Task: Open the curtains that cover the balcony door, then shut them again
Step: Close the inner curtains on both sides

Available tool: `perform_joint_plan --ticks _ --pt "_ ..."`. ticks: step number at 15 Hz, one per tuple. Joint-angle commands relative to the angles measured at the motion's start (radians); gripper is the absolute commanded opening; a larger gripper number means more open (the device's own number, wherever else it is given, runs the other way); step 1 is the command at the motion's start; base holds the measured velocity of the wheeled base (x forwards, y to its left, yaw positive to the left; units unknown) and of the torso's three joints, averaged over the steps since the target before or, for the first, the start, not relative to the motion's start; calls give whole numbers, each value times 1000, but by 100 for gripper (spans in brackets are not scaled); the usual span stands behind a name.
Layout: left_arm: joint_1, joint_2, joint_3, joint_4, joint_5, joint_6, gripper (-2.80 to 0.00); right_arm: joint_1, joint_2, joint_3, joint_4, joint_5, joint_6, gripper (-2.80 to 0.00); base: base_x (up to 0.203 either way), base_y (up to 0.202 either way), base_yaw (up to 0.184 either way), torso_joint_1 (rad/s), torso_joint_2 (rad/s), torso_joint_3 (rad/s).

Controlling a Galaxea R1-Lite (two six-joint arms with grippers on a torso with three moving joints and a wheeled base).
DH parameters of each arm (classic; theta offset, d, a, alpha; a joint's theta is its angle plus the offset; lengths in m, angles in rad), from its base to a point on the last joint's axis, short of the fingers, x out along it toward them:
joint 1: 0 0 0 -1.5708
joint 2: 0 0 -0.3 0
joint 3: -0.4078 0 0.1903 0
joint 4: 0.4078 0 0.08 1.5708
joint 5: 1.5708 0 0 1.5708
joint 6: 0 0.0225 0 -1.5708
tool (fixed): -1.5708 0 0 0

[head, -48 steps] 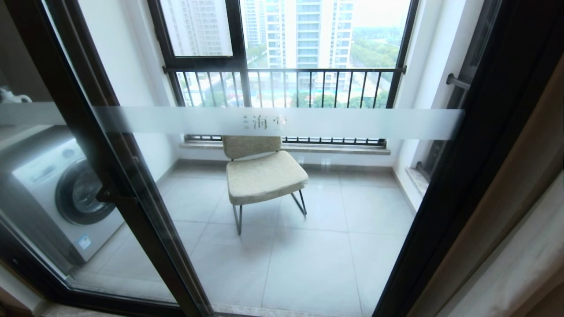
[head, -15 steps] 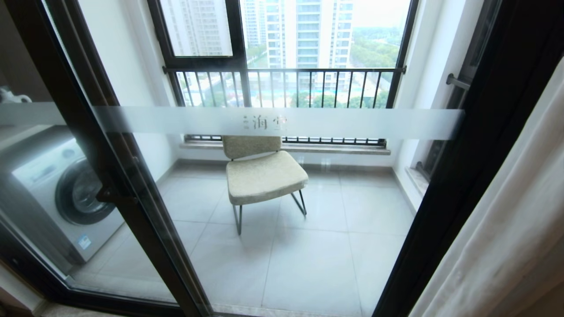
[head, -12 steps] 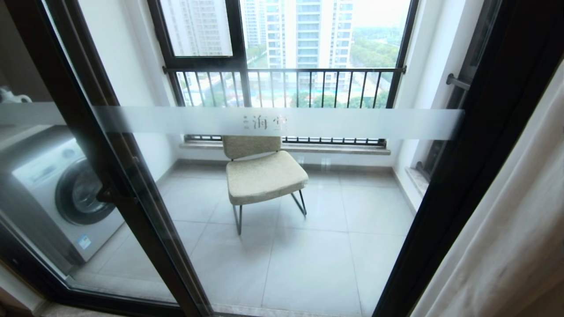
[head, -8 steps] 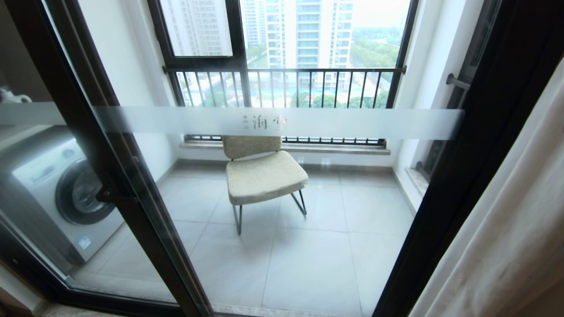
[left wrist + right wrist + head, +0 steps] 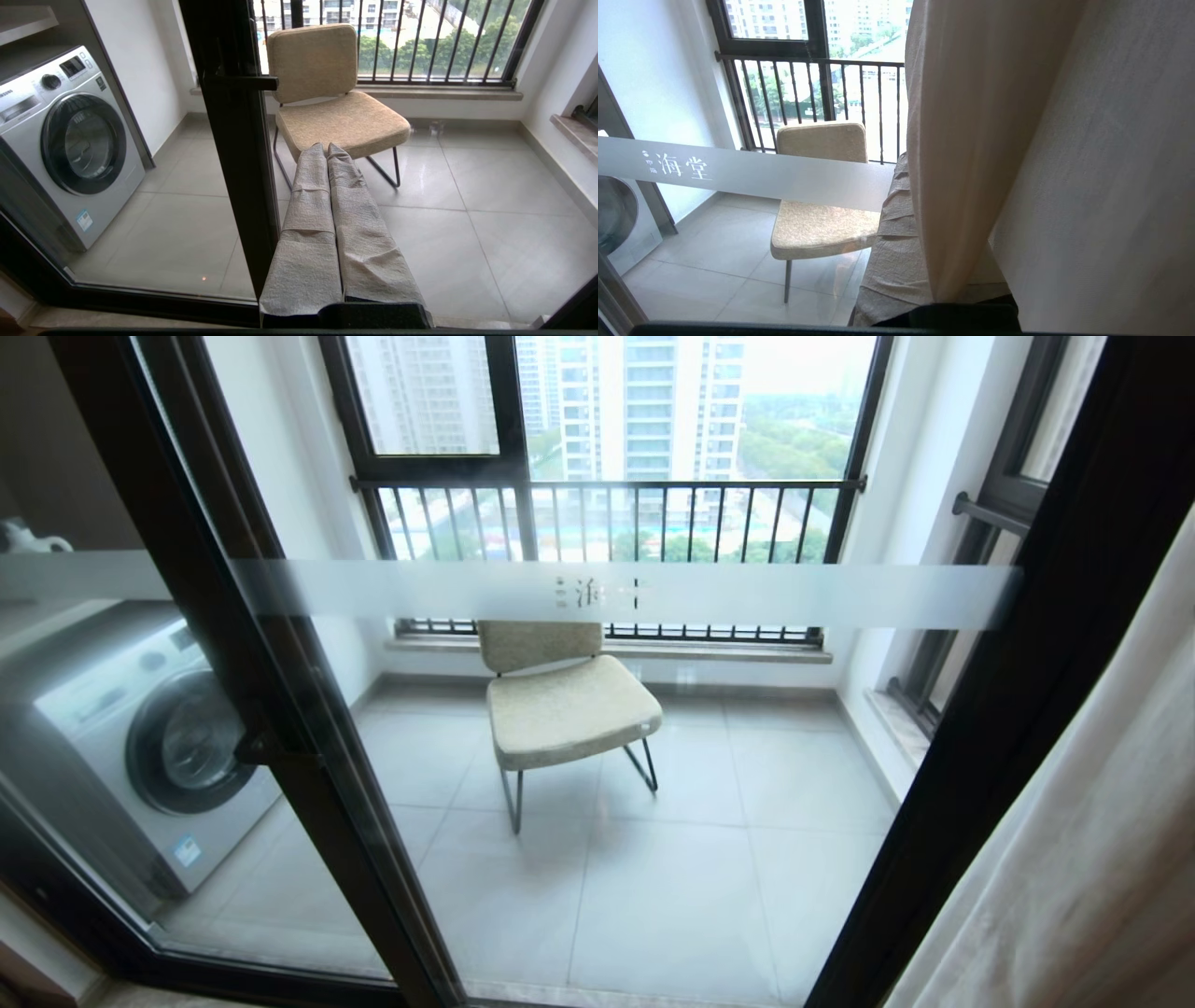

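Observation:
The balcony door is a set of black-framed glass panels with a frosted white band across them. The glass is uncovered across most of the head view. The curtains hang as pale fabric at the far right edge of that view. In the right wrist view, a beige fold of the curtains runs down between the cloth-wrapped fingers of my right gripper, which is shut on it. My left gripper is shut and empty, pointing level ahead just right of the door's middle post.
Behind the glass are a beige chair on a tiled floor, a washing machine at the left, and a black-framed window with a barred railing. A black handle sticks out from the door post.
The pale curtain has come into the head view's right edge, where a bare beige wall stood. The whole head picture has shifted slightly right since half a second ago, so the camera moved.

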Motion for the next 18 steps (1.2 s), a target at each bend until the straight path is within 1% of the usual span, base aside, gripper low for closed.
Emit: perform_joint_plan --ticks 1,9,12,18 --pt "1 0 0 -1 -1 0 -280 -1 3 -1 -2 0 1 -280 0 199 1 1 3 -2" --pt "1 0 0 1 1 2 -280 0 3 -3 -1 0 1 -280 0 194 0 4 2 2" --pt "0 0 0 1 1 3 -280 -1 15 -23 5 0 1 -280 0 196 -1 2 4 5" --pt "1 0 0 -1 1 2 -280 -1 111 -118 -4 0 1 -280 0 186 0 2 2 1"
